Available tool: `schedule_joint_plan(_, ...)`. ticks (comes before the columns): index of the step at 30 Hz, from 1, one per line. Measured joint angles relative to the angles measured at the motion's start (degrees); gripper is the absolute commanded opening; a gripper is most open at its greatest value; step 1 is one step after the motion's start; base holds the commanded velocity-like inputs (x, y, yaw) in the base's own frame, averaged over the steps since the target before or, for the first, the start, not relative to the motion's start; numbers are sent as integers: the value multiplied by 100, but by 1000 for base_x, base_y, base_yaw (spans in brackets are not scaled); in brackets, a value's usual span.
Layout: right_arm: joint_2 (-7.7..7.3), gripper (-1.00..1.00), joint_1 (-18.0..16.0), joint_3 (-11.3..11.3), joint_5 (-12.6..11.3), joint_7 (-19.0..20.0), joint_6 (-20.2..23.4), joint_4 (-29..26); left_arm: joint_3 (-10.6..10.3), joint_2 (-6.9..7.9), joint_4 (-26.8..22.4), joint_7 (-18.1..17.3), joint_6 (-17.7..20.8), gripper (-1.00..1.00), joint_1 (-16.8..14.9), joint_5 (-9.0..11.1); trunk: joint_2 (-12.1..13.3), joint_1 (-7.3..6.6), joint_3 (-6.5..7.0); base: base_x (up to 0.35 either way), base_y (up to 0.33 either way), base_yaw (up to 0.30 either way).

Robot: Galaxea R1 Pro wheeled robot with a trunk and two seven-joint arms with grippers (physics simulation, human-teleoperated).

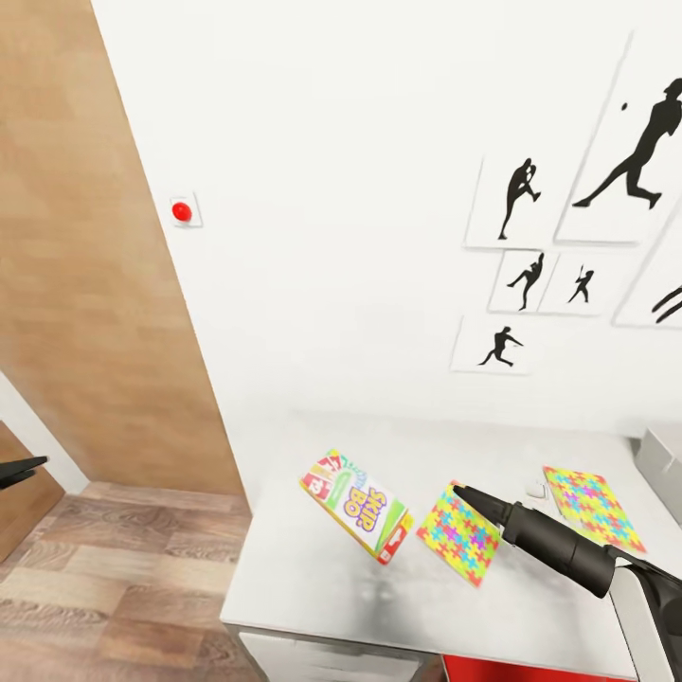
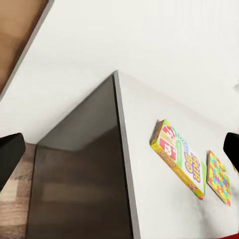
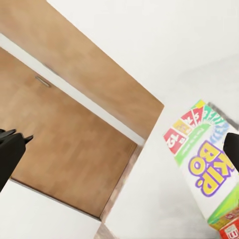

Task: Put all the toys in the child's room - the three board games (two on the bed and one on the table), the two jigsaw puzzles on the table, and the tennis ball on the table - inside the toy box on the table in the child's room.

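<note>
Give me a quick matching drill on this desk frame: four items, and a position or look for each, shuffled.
Items:
1. board game
2. nearer jigsaw puzzle
3. red button
4. toy box

Descriptions:
A. on the white wall
B. grey, cut off at the head view's right edge
C. lying closest to the table's left end
D. under the right gripper's tip

Pairs: 1-C, 2-D, 3-A, 4-B

The black right arm with its white wrist housing reaches in from the head view's lower right, over the near part of the pale grey desk point(image 1: 313, 568). Its tapered black right gripper point(image 1: 471, 498) points up-left, fingers spread wide open. The left gripper point(image 1: 19, 470), a dark pointed tip, shows at the left edge, its state unclear.
</note>
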Motion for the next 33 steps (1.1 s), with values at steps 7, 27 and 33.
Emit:
schedule_joint_plan(7,-7,100,0,-6,-2,-11,5,79,4,0,2,0,-1,100,-1,-2,1,2,1,99,113,4)
schedule_joint_plan(27,-34,100,0,-16,1,-26,14,259,1,0,10,0,-1,100,1,-4,1,2,1,53,133,0)
schedule_joint_plan(33,-35,100,0,-16,-1,-28,15,260,-3,0,9,0,-1,100,1,-7,0,1,1,106,187,0)
